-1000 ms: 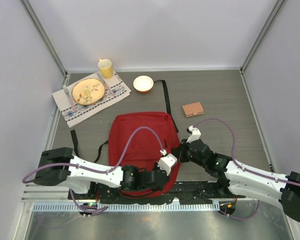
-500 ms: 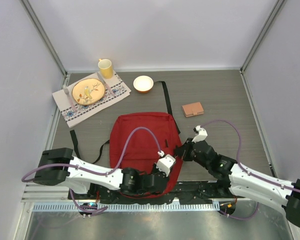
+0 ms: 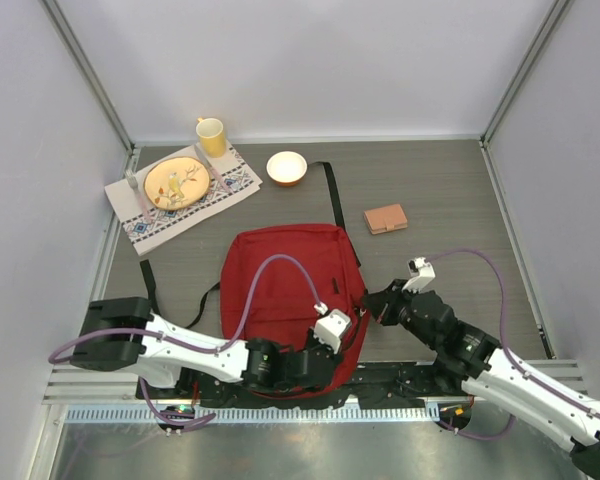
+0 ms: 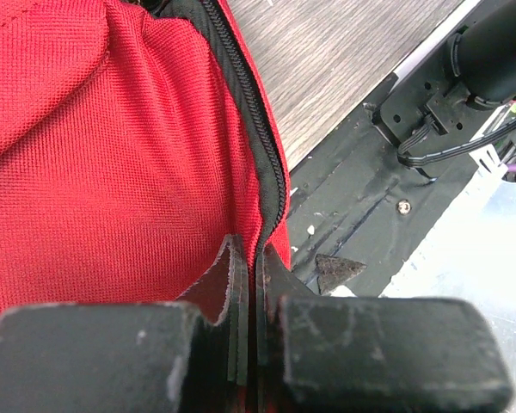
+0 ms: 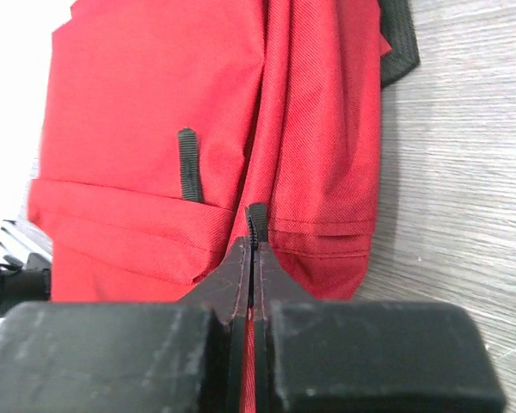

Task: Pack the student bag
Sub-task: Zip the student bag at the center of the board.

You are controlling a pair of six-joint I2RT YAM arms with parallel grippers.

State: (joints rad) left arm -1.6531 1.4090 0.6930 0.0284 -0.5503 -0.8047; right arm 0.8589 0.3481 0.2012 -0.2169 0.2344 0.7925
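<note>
In the top view, the student bag (image 3: 280, 280) is seen lying flat on the table (image 3: 450, 190), close to the near edge and between the two arms. The left gripper (image 3: 345, 338) is placed at its near right corner and the right gripper (image 3: 371, 304) at its right side. From here it cannot be told how either pincer stands. A plate (image 3: 175, 182) on a patterned cloth (image 3: 145, 225), a yellow mug (image 3: 211, 135), a bowl (image 3: 286, 167) and a small brown pad (image 3: 386, 218) are set well apart from the bag, and a black strap (image 3: 332, 195) is stretched toward the bowl.

In the left wrist view, the left fingers are shown pressed together on the bag's red edge, just under the black zipper (image 4: 256, 129). The dark base rail (image 4: 370, 198) is seen just beside it.

In the right wrist view, the right fingers are shown clamped together on the black zip end at the bag's side seam. A black loop (image 5: 187, 163) is seen on the front pocket.
</note>
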